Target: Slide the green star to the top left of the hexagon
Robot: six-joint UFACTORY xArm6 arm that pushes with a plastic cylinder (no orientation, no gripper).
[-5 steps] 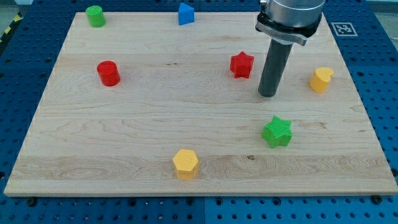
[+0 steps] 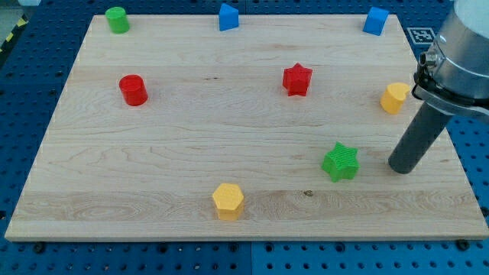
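A pale wooden tabletop (image 2: 191, 145) with visible grain lies on a blue perforated base, its far-left surround cut off by the frame. From the view's left: a green cylinder (image 2: 117, 19) sits at the top-left corner, and a red cylinder (image 2: 133, 89) stands below it. A yellow hexagon (image 2: 228, 200) rests near the bottom edge. A blue block (image 2: 228, 16) at the top edge is too small for its shape to be sure. A red star (image 2: 297, 79) lies right of centre. The green star (image 2: 340, 161), ridged on its sides, sits well to the right of the hexagon and slightly higher. A blue block (image 2: 375, 21) marks the top-right corner; a yellow heart-like block (image 2: 394, 98) is near the right edge. My tip (image 2: 403, 169) rests just right of the green star, apart from it. The arm above is cropped by the frame; it carries no pincer, so none is open or closed.
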